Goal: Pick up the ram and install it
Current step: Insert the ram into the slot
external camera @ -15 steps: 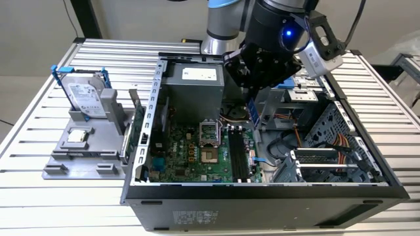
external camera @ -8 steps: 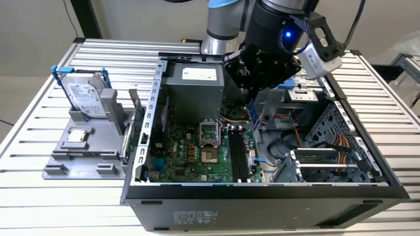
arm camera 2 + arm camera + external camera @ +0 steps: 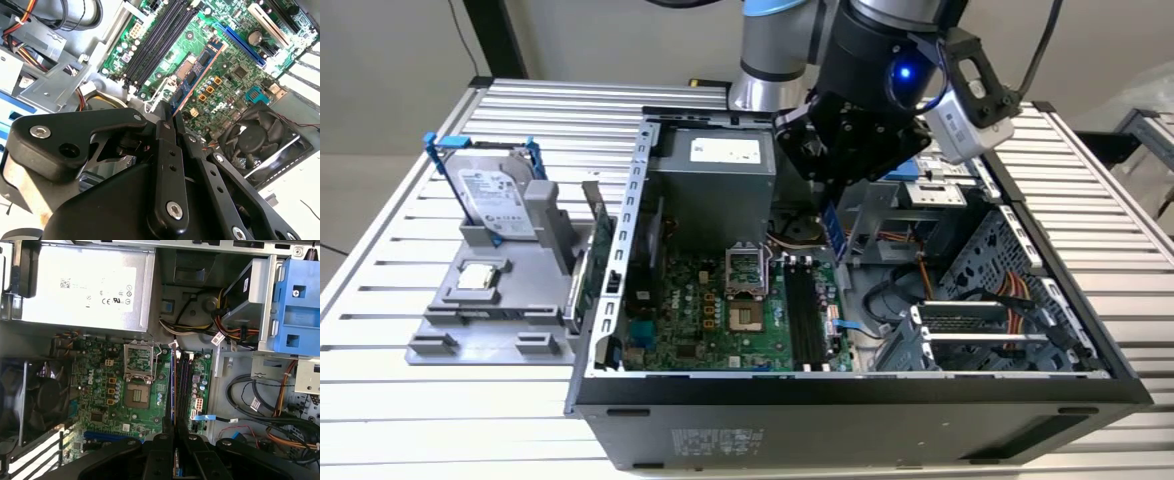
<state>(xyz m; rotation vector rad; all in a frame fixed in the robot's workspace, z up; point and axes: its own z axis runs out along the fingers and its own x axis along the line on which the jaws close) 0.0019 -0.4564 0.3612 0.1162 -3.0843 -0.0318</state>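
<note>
Now the hand (image 3: 834, 195) is clamped narrowly on one end of the ram (image 3: 831, 230), which hangs with its long axis pointing down from the fingers, apparently above the far end of the dark memory slots (image 3: 801, 310) on the motherboard (image 3: 700, 325).
</note>
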